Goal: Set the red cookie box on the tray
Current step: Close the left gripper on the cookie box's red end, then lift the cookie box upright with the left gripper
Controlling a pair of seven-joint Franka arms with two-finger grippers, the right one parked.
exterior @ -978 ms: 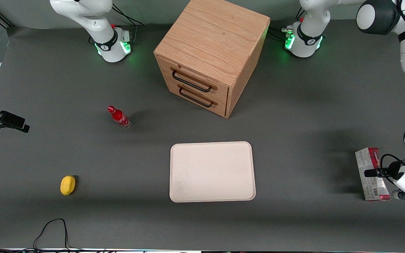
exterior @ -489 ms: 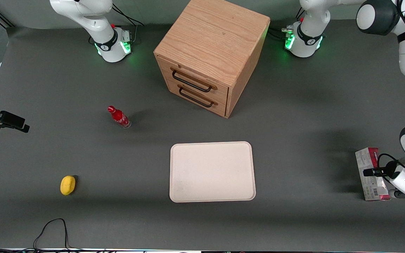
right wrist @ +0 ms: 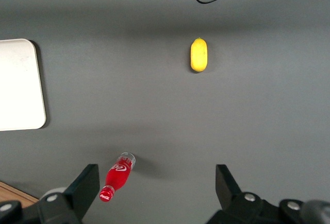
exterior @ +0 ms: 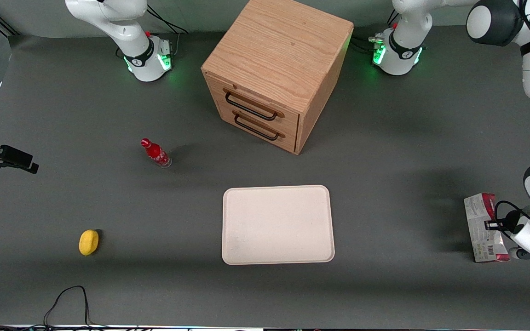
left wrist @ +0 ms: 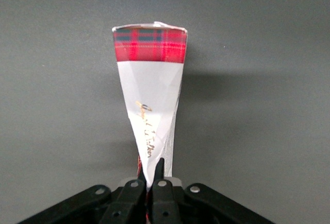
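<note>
Grey table: gripper clamps red cookie box, well apart from tray.

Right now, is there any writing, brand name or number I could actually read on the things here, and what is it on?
Red cookie box, which the gripper is shut on: gold script on the white wedge, too unclear to read.
Red cookie box, pale back: a barcode and small print, too small to read.
Small red bottle: a white curly logo, not legible.
Tray, wooden drawer cabinet, yellow object: no text.
</note>
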